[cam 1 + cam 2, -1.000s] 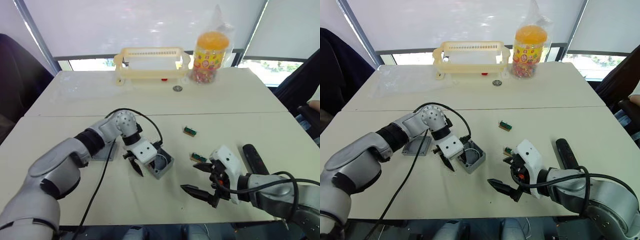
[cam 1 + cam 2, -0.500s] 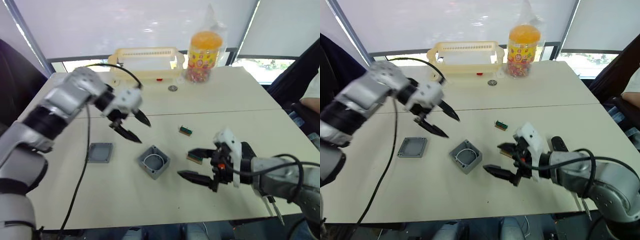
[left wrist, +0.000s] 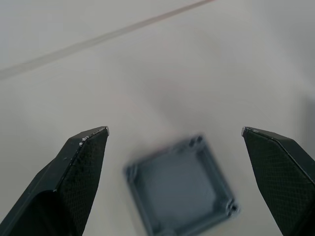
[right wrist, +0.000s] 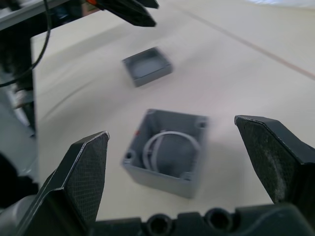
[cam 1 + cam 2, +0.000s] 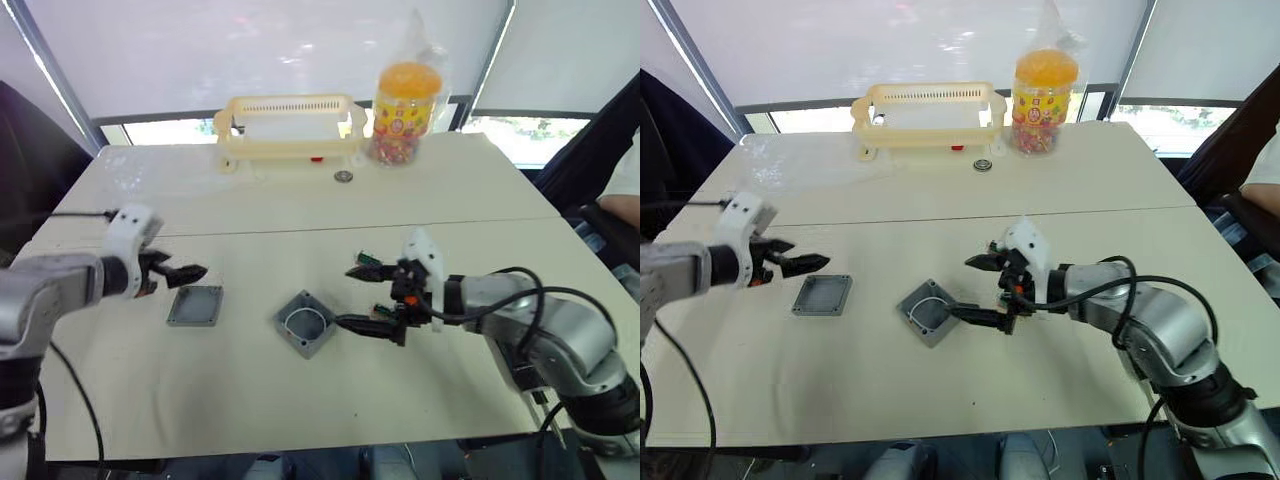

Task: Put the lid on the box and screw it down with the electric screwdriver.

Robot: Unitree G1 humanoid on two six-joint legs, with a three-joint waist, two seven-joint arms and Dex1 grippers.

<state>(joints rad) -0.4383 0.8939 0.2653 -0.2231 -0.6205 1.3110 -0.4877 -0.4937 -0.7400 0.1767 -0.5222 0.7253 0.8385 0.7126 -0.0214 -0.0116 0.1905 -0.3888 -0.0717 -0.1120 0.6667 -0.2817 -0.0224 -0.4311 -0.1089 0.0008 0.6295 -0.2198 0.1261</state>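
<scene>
Grey: one lid (image 5: pixel 196 306), one box (image 5: pixel 307 324), uncovered.

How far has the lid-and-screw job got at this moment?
Nothing is done yet: the lid lies flat on the table, apart from the open box. In hand: left gripper, jaws open, points at the lid; right gripper, jaws open, faces the box. Placing the lid and screwing remain.

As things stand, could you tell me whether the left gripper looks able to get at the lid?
Probably yes: the left gripper is open and points at the lid, which lies flat on the table with nothing between them.
</scene>
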